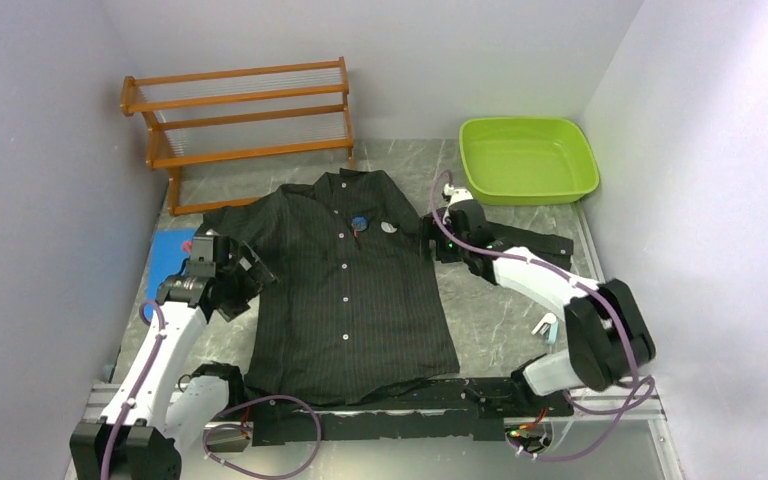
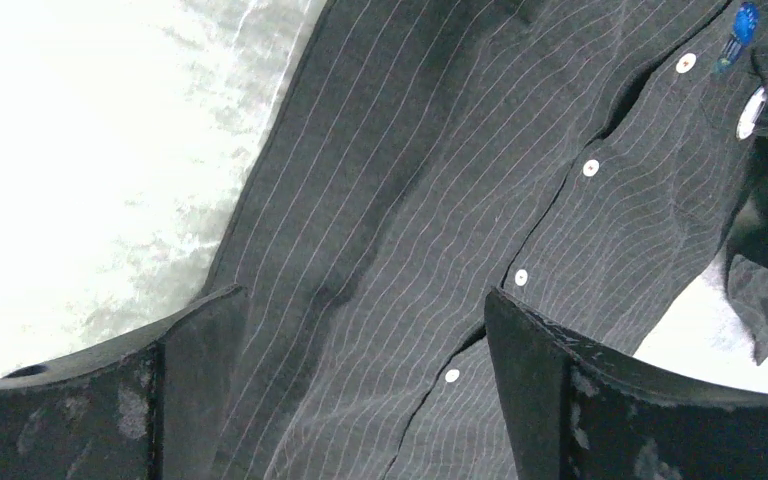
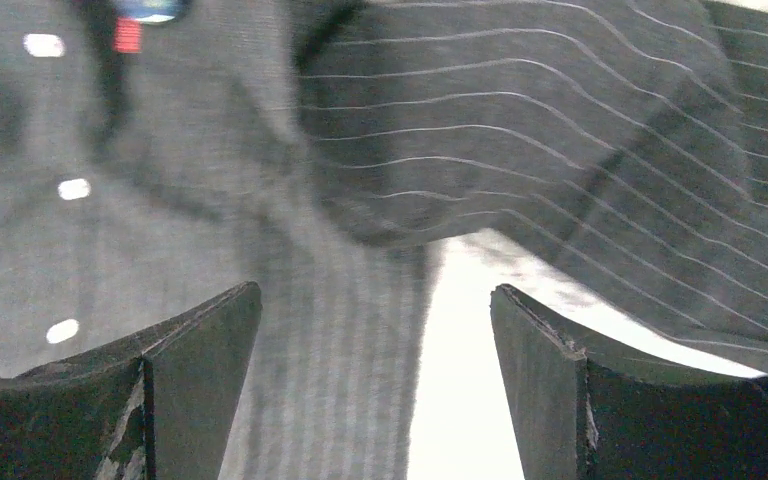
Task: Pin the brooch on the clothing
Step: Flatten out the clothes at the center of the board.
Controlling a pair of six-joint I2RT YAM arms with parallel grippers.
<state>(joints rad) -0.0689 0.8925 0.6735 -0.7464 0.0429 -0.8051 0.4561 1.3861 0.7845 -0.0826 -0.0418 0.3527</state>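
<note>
- Left gripper (image 1: 250, 275): jaws spread wide, nothing between them, at the near-left side of the clothing (image 1: 350, 300).
- Right gripper (image 1: 438, 236): jaws wide, empty, by the right shoulder.
- Clothing: black pinstriped shirt, flat on the grey table (image 1: 490, 320), collar farthest.
- Brooch (image 1: 359, 224): blue, on the chest just beside the buttons, below the collar.
- Beyond: green basin (image 1: 528, 160), wooden rack (image 1: 245, 125).

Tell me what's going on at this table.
Two robot arms are working over a black pinstriped shirt spread flat on the table. A small blue brooch sits on its chest; whether it is fastened cannot be told. The left gripper hovers open over the shirt's side, the right gripper open by the other sleeve. Neither holds anything.
</note>
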